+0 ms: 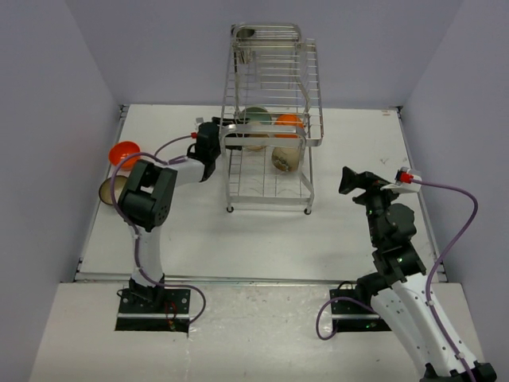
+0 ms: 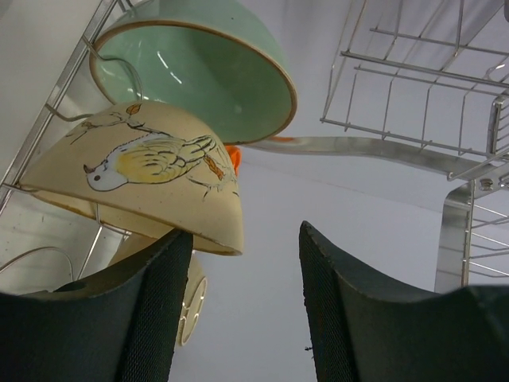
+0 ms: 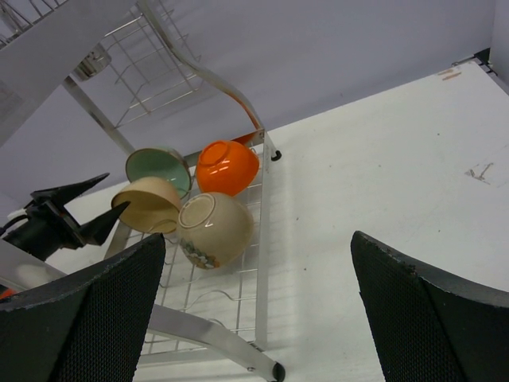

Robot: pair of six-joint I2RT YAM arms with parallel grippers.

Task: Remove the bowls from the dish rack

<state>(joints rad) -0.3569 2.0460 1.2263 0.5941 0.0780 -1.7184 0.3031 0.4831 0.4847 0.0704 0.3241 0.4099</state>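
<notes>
Left gripper (image 2: 246, 239) open, jaws either side of cream bowl (image 2: 143, 171) rim in rack (image 2: 366, 149); green bowl (image 2: 215, 72) just behind. Right gripper (image 3: 258, 237) wide open above table (image 3: 382, 143).

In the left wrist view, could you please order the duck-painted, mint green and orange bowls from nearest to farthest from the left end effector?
1. Cream-beige duck-painted bowl, just above the left end effector.
2. Pale mint green bowl, higher behind it.
3. Bright orange bowl, a sliver behind both.

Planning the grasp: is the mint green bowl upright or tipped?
Tipped: the mint green bowl stands on edge in the dish rack, mouth sideways.
</notes>
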